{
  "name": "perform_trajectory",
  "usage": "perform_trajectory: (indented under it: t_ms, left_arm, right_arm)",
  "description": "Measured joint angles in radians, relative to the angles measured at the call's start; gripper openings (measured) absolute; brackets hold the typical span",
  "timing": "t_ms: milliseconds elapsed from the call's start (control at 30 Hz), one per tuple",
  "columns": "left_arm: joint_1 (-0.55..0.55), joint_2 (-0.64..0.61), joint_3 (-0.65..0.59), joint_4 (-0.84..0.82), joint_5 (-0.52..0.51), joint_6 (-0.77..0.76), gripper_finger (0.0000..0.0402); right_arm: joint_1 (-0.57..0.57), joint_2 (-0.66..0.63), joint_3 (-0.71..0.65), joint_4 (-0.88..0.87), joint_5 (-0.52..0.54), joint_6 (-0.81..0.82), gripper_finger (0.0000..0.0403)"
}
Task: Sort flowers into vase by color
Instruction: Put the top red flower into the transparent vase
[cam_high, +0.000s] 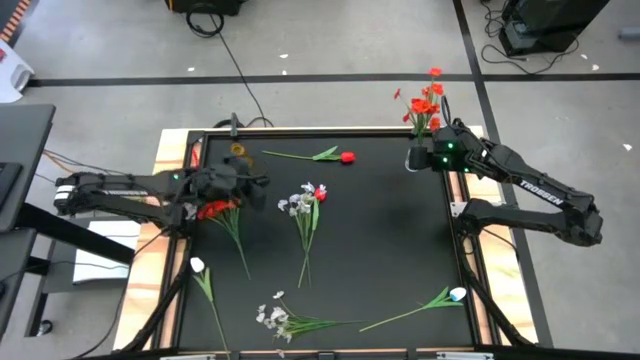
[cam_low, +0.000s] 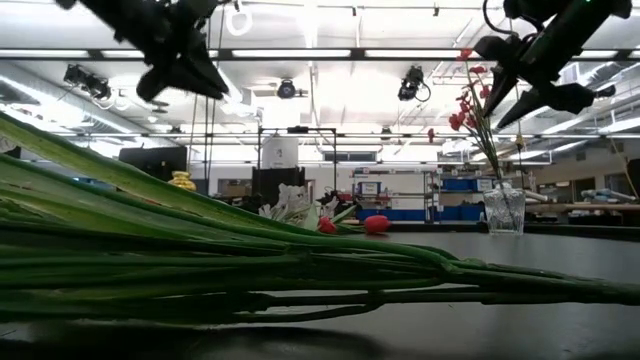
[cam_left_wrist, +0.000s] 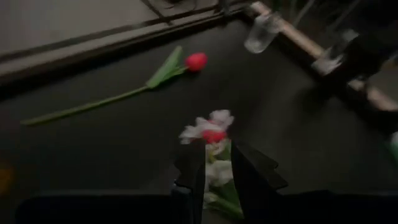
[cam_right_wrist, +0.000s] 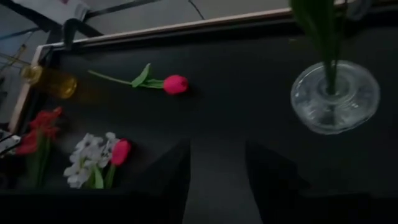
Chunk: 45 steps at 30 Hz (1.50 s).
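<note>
At the table's far right corner: clear glass vase (cam_high: 417, 157) holding red flower sprigs (cam_high: 424, 103), right gripper (cam_high: 432, 157) just beside it, fingers parted, nothing between them. Over the left side: left gripper (cam_high: 258, 186), fingers narrow, apparently empty, near a red sprig (cam_high: 214, 209). Elsewhere on the black mat (cam_high: 390, 250): red tulip (cam_high: 346, 157) near the far edge, white-and-red bunch (cam_high: 308, 200) mid-table, white flowers (cam_high: 274, 316) along the near edge.

High view: looking straight down over the whole table (cam_high: 380, 250).
Low view: sitting at tabletop level, probably nearest the stems (cam_low: 200, 260).
Wrist views: both sharing the red tulip (cam_left_wrist: 195, 60).
</note>
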<state>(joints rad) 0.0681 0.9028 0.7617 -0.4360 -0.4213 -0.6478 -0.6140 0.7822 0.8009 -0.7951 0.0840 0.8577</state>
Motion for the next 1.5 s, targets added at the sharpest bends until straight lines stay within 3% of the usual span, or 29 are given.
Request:
perform_trajectory:
  t_ms: [200, 567, 900, 1200, 1500]
  left_arm:
    - [0.043, -0.001, 0.153, -0.135, 0.007, 0.099, 0.0084]
    - [0.096, 0.005, 0.188, -0.141, 0.043, 0.146, 0.0084]
    - [0.187, 0.241, 0.188, -0.090, 0.282, 0.243, 0.0064]
    - [0.273, 0.389, 0.187, -0.039, 0.499, 0.276, 0.0064]
    - [0.335, 0.452, 0.208, 0.034, 0.573, 0.309, 0.0064]
  right_arm:
    - [0.046, -0.011, 0.001, 0.024, 0.000, 0.044, 0.0162]
    - [0.139, -0.068, 0.001, 0.071, -0.108, 0.116, 0.0162]
    - [0.282, 0.071, 0.001, 0.289, -0.181, 0.111, 0.0161]
    - [0.391, 0.219, 0.001, 0.301, -0.210, 0.092, 0.0161]
    - [0.509, 0.345, 0.001, 0.353, -0.233, 0.105, 0.0161]
